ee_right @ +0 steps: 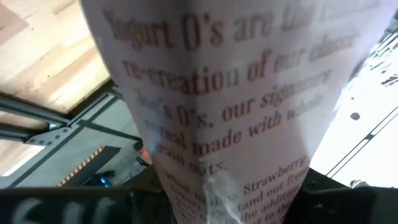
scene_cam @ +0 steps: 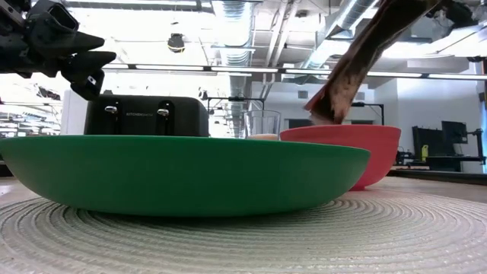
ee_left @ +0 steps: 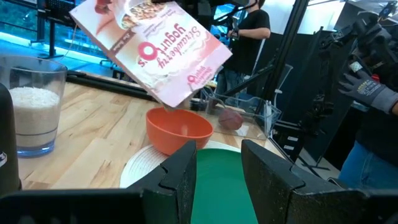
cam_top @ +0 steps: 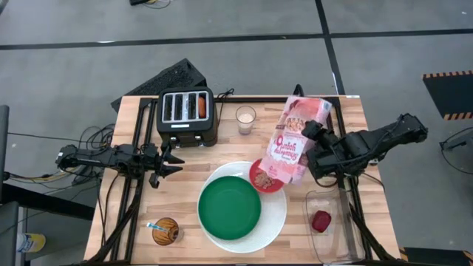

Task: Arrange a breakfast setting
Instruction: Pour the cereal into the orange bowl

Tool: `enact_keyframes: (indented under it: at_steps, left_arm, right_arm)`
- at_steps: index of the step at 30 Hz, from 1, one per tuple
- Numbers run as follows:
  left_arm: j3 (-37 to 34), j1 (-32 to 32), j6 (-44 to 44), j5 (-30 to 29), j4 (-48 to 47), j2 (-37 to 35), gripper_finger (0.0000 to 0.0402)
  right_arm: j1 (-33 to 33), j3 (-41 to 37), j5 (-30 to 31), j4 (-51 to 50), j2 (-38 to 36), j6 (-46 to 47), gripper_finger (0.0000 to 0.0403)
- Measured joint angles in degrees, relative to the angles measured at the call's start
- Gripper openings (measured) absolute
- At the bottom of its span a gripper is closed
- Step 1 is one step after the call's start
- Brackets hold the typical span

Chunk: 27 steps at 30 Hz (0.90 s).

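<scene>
Pink cereal bag [cam_top: 295, 140], printed "Strawberry Yogurt O's", hangs tilted, clamped in the right gripper [cam_top: 314, 151], mouth over the small red bowl [cam_top: 266, 179] beside the green plate [cam_top: 230, 207]. Left gripper [cam_top: 168, 165] waits with fingers apart near the toaster [cam_top: 186, 116].

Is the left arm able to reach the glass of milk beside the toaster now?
Probably yes. The left gripper is empty, fingers apart, in front of the toaster; the glass stands beside it with open table around.

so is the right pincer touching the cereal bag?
Touching. The high view shows the right pincer clamped on the cereal bag, holding it tilted over the red bowl.
</scene>
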Motion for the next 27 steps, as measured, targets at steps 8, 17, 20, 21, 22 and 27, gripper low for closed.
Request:
enact_keyframes:
  at_steps: [8, 17, 20, 21, 22, 27]
  left_arm:
    - [0.00, 0.00, 0.00, -0.02, -0.02, -0.01, 0.0113]
    - [-0.02, 0.00, 0.00, 0.00, 0.00, -0.02, 0.0113]
    - [0.00, 0.00, 0.00, -0.02, 0.00, -0.02, 0.0113]
    - [-0.01, 0.00, 0.00, 0.00, -0.02, -0.01, 0.0113]
    - [-0.01, 0.00, 0.00, -0.02, 0.00, -0.01, 0.0113]
    - [-0.01, 0.00, 0.00, -0.01, 0.00, -0.01, 0.0113]
  right_arm:
    - [-0.38, 0.00, 0.22, -0.01, 0.00, -0.26, 0.0172]
    - [-0.50, 0.00, 1.24, -0.17, 0.00, -0.23, 0.0172]
    - [0.01, 0.00, 1.58, -0.19, -0.02, -0.26, 0.0172]
    - [-0.10, 0.00, 1.31, -0.08, -0.02, -0.27, 0.0172]
    - [-0.33, 0.00, 0.98, 0.06, 0.00, -0.29, 0.0172]
    - [-0.30, 0.00, 1.49, -0.31, -0.02, -0.13, 0.0172]
